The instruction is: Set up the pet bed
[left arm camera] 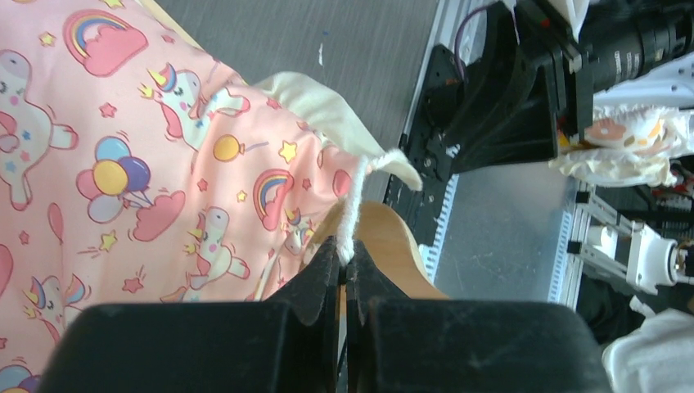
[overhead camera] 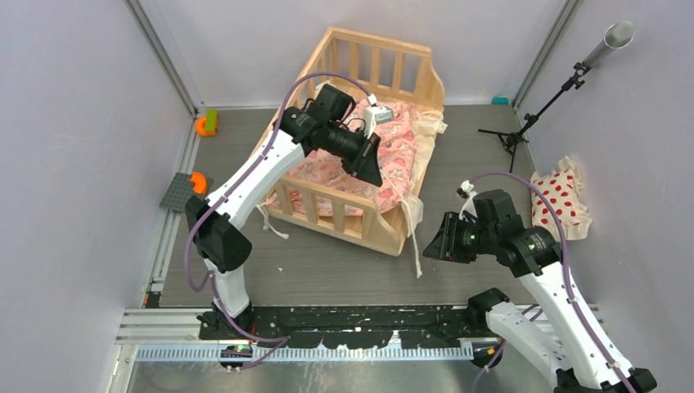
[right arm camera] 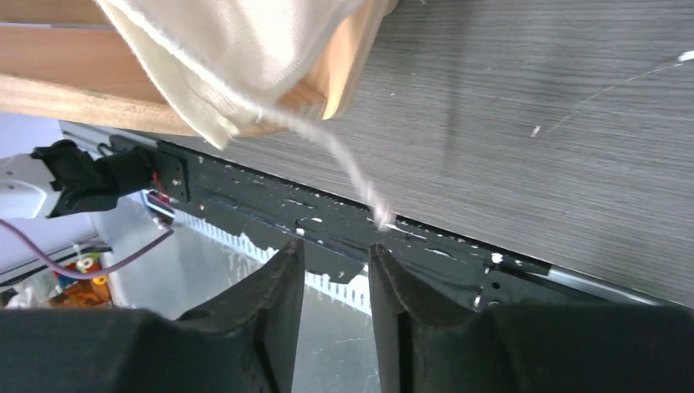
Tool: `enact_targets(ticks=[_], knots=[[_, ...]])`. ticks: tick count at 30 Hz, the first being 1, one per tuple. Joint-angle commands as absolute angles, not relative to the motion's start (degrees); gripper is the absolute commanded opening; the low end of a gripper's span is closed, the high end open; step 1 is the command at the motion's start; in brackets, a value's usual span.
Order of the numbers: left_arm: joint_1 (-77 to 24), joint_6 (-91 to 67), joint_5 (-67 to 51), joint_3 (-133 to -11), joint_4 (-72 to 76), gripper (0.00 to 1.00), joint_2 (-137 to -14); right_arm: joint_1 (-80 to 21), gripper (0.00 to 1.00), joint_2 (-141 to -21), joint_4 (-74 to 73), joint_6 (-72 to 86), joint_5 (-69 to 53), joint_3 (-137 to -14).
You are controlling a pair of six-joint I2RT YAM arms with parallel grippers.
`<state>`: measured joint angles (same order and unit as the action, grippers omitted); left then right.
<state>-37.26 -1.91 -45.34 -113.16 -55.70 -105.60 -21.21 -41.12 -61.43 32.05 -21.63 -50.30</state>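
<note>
Pet bed (overhead camera: 389, 231) under left pincer (left arm camera: 344, 255), clamped on cream tie (left arm camera: 354, 195); right pincer (right arm camera: 335, 264), apart, just beside.

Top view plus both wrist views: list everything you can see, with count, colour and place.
pet bed: 1, light wood, table middle
cushion: 1, pink cartoon print, inside pet bed
pillow: 1, white with red dots, table's right edge
stand: 1, black, grey tube, far right
block: 1, orange and green, far left
left gripper: 1, black, over the bed, shut on cushion tie
right gripper: 1, black, open and empty, beside bed's near right corner
</note>
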Motion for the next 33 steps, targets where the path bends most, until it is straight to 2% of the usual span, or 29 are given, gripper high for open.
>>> enact_targets(ticks=[1,6,11,21,26,33], knots=[[-36.91,2.02,-49.0,-116.44,-61.29,0.0,-103.33,-21.42,0.43,-41.21,-60.61,32.31,-15.71,-53.45],[-36.88,2.38,-49.68,-116.5,-62.2,0.0,-102.79,-21.44,0.45,-40.6,-49.65,32.99,-18.07,-58.79],[-36.99,2.29,-50.33,-115.14,-60.14,0.0,-101.92,-21.43,0.46,-41.79,-27.84,30.49,-21.88,-57.37],[-37.0,0.28,-52.29,-111.45,-53.71,0.0,-98.99,-21.39,0.46,-51.04,5.84,3.22,-34.33,-51.05],[-36.96,0.75,-52.68,-111.13,-53.68,0.0,-98.96,-21.38,0.44,-54.64,3.93,-7.3,-41.29,-54.26],[-36.97,1.43,-51.89,-111.5,-54.24,0.0,-99.71,-21.81,0.43,-55.74,0.67,-12.57,-48.47,-56.46]])
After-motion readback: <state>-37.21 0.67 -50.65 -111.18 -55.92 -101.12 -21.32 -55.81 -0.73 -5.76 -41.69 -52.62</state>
